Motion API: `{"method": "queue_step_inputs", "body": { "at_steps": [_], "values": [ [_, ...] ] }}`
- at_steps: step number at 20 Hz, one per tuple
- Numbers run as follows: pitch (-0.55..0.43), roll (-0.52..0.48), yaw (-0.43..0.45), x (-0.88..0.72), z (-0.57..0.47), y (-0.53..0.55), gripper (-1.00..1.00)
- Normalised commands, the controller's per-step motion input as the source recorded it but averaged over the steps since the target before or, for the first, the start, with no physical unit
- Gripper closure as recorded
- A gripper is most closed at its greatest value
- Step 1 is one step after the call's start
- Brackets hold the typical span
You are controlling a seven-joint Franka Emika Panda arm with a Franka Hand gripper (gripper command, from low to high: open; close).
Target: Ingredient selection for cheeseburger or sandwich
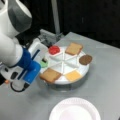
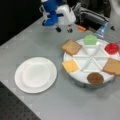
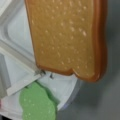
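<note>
A white segmented tray (image 2: pixel 91 60) holds the ingredient pieces: two tan toast squares (image 2: pixel 71 46) (image 2: pixel 112 66), a green disc (image 2: pixel 90 39), a red disc (image 2: pixel 111 48), a yellow cheese square (image 2: pixel 70 65) and a dark brown patty (image 2: pixel 95 78). My gripper (image 2: pixel 63 30) hangs open and empty above the table, just off the tray's rim near the toast and the green disc. In the wrist view the toast (image 3: pixel 67 35) fills the picture from above, with the green disc (image 3: pixel 37 102) below it. No sandwich is in view.
A plain white plate (image 2: pixel 35 74) with nothing on it lies on the grey table (image 2: pixel 62 100), at a front view's left of the tray. Metal hardware (image 2: pixel 92 15) and a small orange object (image 2: pixel 81 28) sit behind the tray. My arm (image 1: pixel 15 50) covers a front view's left.
</note>
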Motion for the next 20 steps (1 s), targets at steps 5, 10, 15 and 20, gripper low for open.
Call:
{"method": "queue_step_inputs", "body": {
  "at_steps": [5,10,15,20],
  "values": [
    [0.038,0.503,0.055,0.2,-0.1,-0.24,-1.0],
    [-0.011,0.451,0.112,0.24,-0.11,-0.23,-1.0],
    [-0.044,0.431,0.198,0.22,-0.19,-0.28,-1.0],
    [-0.059,0.42,0.27,0.19,-0.21,-0.41,-1.0]
  ]
}}
